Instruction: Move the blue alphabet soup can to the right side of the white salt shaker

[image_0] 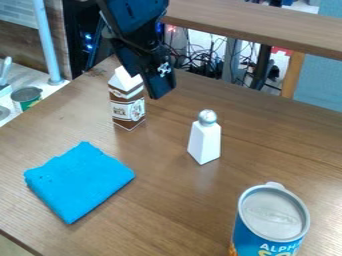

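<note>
The black gripper [152, 82] hangs over the back left of the wooden table [160, 200], at the upper right side of a brown and white milk carton [128, 107]. It overlaps part of the carton's top; whether they touch I cannot tell. The carton stands upright. Right of it stands a white shaker [204, 140] with a silver top. A folded blue cloth [80, 179] lies flat at the front left. At the front right stands a blue can [268, 225] with a grey lid, cut off by the view's lower edge.
Behind the table runs a raised wooden ledge [267, 26], with cables [200, 62] beneath it. At the left edge are a light blue post [47, 42] and a lower counter with a small green can [27, 98].
</note>
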Action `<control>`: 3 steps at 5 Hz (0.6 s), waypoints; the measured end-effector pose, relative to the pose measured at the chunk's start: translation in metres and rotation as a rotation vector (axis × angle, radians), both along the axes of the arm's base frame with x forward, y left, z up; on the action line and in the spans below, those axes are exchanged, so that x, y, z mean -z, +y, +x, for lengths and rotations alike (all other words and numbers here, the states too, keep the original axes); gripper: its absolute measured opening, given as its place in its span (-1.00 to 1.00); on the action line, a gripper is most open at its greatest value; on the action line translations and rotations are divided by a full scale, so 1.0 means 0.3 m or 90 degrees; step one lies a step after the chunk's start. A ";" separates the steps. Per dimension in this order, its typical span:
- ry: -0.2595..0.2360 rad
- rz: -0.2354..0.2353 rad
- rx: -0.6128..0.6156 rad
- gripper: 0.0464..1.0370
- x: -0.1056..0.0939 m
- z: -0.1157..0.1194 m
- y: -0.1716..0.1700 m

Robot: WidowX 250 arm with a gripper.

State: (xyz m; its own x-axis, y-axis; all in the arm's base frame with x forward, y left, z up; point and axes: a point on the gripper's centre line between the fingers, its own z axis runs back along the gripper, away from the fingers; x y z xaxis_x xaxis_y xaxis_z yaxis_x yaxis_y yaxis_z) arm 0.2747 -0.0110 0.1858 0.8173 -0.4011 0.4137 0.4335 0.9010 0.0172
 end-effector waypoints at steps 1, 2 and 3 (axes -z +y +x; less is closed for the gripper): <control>0.016 -0.001 -0.001 0.93 0.022 -0.006 0.000; 0.020 -0.002 -0.006 0.93 0.027 -0.006 -0.001; 0.117 0.001 -0.152 0.93 0.137 -0.007 -0.019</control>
